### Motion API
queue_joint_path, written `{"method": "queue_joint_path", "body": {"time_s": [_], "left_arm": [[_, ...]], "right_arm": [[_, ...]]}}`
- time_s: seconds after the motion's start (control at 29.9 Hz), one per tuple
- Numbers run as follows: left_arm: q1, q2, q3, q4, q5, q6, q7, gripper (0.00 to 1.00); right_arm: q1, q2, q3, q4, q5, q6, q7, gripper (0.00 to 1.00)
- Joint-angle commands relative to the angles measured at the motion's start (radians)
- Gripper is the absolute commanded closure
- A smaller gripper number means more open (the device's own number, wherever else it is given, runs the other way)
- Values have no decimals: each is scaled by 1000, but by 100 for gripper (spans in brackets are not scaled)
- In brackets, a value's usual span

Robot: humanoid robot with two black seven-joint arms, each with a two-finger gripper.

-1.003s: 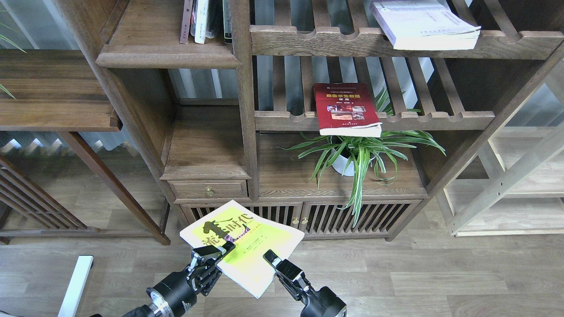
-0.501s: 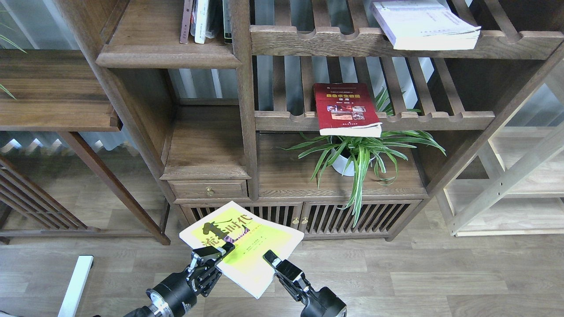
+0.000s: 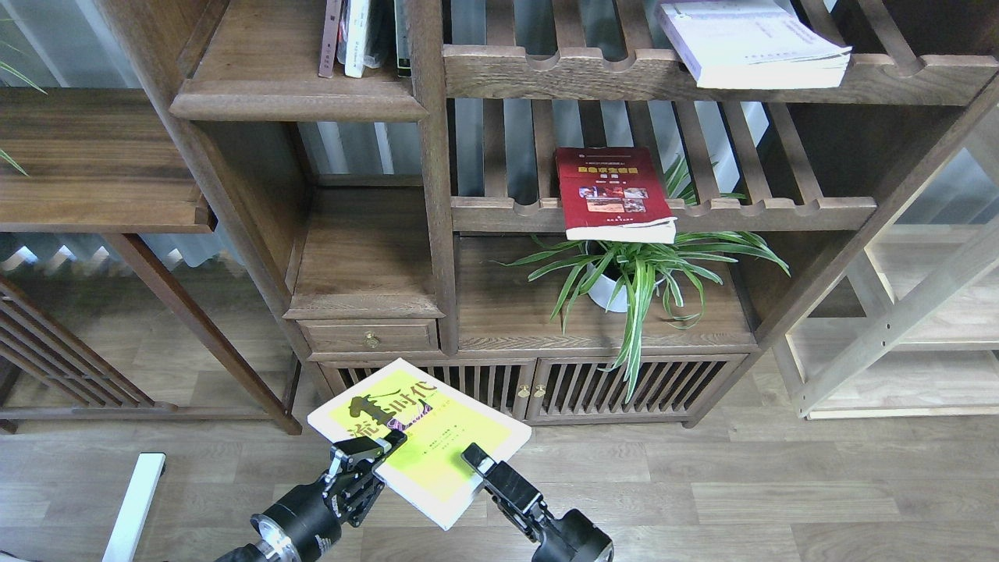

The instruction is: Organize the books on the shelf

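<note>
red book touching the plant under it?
Cannot tell. In the head view the red book overhangs the slatted shelf and overlaps the plant leaves, hiding any gap or contact.

You are looking into a home-like study or living room. A large dark-brown wooden bookcase (image 3: pixel 367 257) with slatted shelves, a small brass-knobbed drawer (image 3: pixel 370 336) and slatted cabinet doors stands on grey-brown wood-plank flooring (image 3: pixel 741 484). A green spider plant in a white pot (image 3: pixel 636 273) sits inside it, and thin upright books (image 3: pixel 359 35) line one shelf.
</note>
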Motion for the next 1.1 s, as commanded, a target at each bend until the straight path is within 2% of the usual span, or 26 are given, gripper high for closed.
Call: {"method": "queue_joint_path", "body": {"time_s": [0.0, 0.5, 0.64, 0.84, 1.07], "left_arm": [[1, 12, -1, -3, 1, 0, 0, 97], [41, 104, -1, -20, 3, 0, -2, 97], [42, 135, -7, -34, 4, 0, -3, 98], [65, 210, -24, -134, 18, 0, -9, 98], [76, 250, -39, -126, 24, 0, -11, 98]], "right_arm": [[0, 0, 32, -10, 1, 0, 4, 1], [19, 0, 305, -53, 21, 0, 5, 1], [17, 0, 330, -54, 25, 0, 5, 1], [17, 0, 333, -60, 60, 0, 7, 1], [17, 0, 333, -83, 65, 0, 5, 1]]}}
